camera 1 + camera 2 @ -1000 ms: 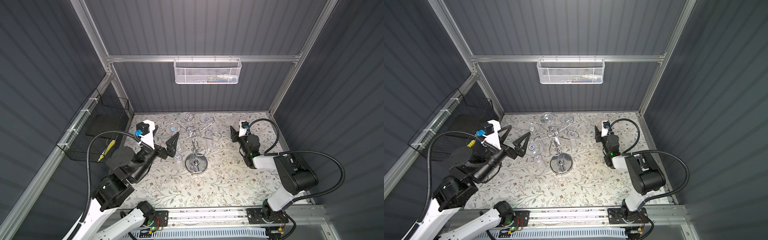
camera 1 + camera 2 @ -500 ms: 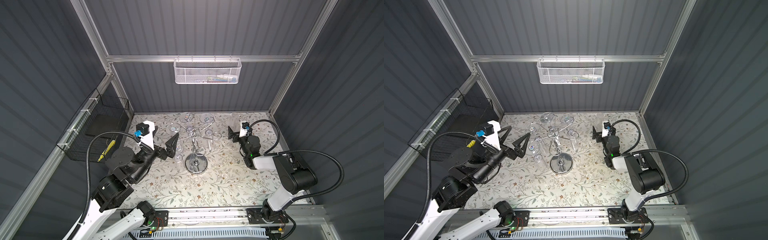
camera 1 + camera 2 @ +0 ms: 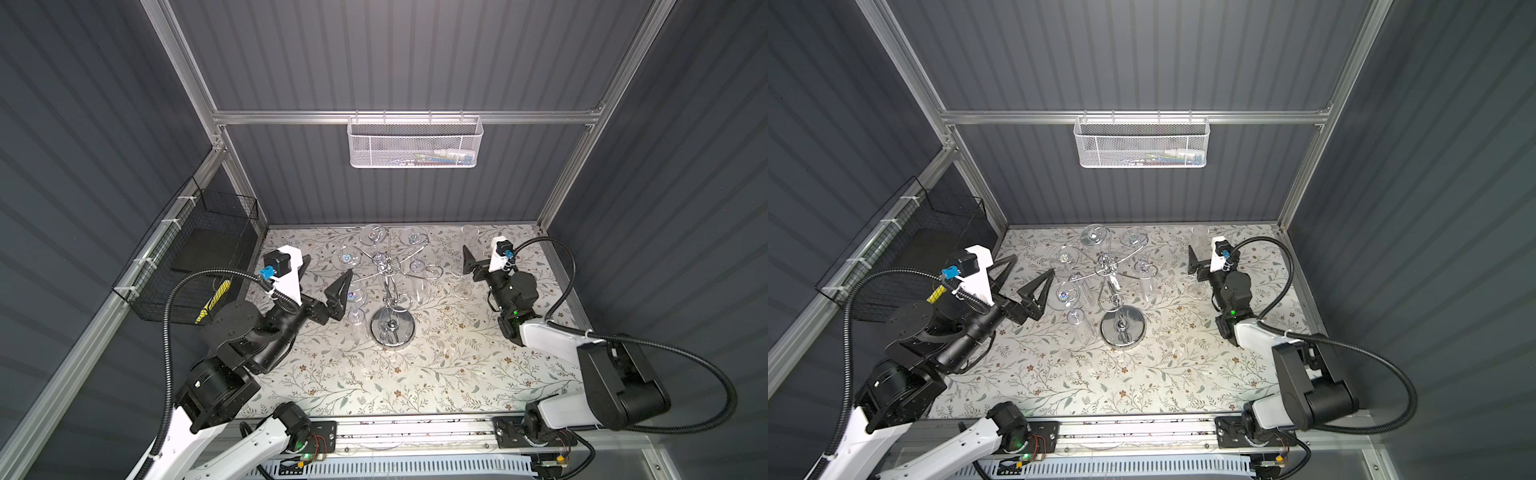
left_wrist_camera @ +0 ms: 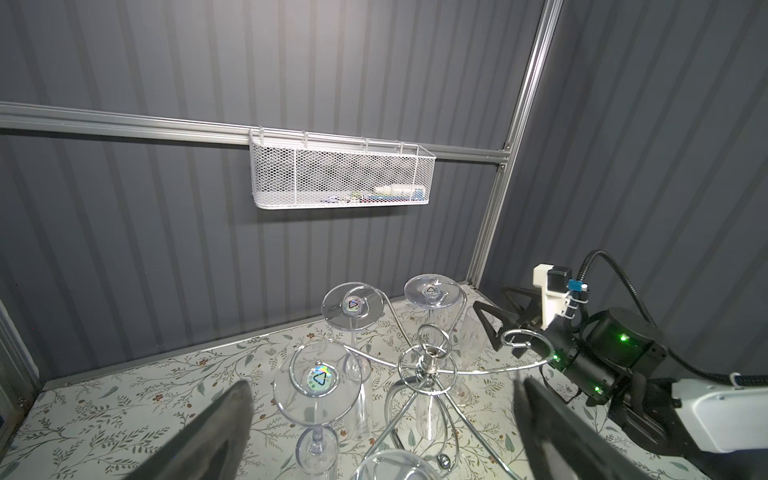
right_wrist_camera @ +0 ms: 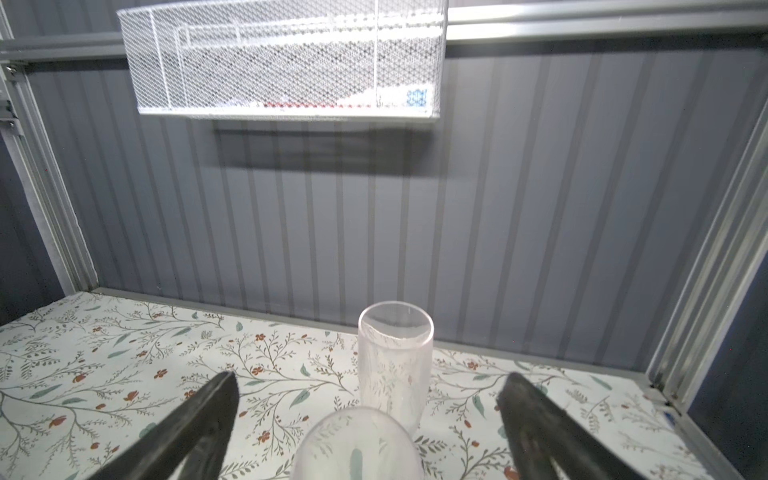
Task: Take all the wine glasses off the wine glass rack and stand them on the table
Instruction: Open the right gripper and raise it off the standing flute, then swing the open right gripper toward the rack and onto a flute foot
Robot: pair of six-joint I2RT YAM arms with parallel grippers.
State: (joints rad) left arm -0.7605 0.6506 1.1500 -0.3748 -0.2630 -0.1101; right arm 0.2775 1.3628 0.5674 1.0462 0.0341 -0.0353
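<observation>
The chrome wine glass rack point(image 3: 392, 328) point(image 3: 1123, 328) stands mid-table, its hub point(image 4: 432, 361) close before my left wrist camera. Several clear wine glasses hang upside down from its hooks, among them one point(image 4: 320, 378) point(image 3: 353, 296) nearest my left gripper point(image 3: 326, 276) point(image 4: 384, 388). That gripper is open, level with the hooks, holding nothing. Two hooks are empty. My right gripper point(image 3: 482, 266) point(image 5: 370, 382) is open at the far right. A wine glass point(image 5: 357, 444) point(image 3: 462, 289) stands upright on the table between its fingers, untouched.
A second upright glass point(image 5: 395, 357) point(image 3: 469, 235) stands just beyond, near the back wall. A white mesh basket point(image 3: 415, 143) hangs on the back wall and a black wire basket point(image 3: 199, 257) on the left wall. The table has a floral cloth point(image 3: 374, 382).
My right gripper has opened wide, leaving its glass standing on the table. The left arm has hardly moved.
</observation>
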